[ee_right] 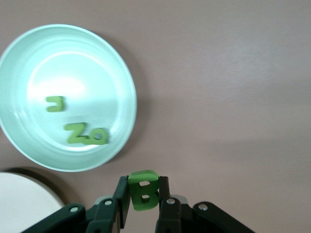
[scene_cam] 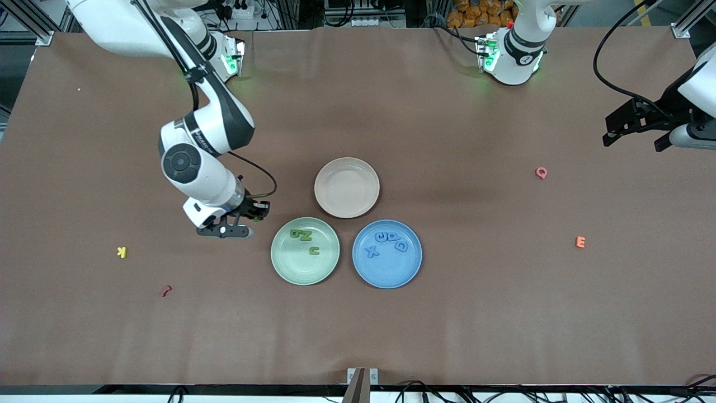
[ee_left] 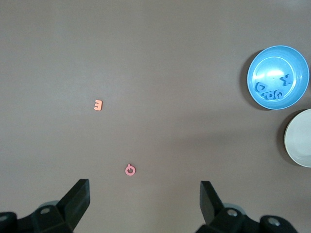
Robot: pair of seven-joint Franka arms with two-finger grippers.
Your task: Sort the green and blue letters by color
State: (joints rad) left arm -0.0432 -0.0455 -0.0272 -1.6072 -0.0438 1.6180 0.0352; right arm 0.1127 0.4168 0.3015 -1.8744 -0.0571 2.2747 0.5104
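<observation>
A big brown cloth covers the desk from edge to edge. It has soft creases and is lit evenly from above. Along the edge by the arm bases stand grey metal frames and black cables. An orange pile sits there too. More cables hang off the near edge.

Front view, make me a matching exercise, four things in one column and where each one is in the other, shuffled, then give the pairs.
Things:
1. green B
2. blue X
3. pink Q
4. green N

Places:
a. in the green plate
b. on the bare table toward the left arm's end, under the open left gripper
c. clamped in the right gripper, beside the green plate
d. in the blue plate

Pairs: 1-c, 2-d, 3-b, 4-a
</observation>
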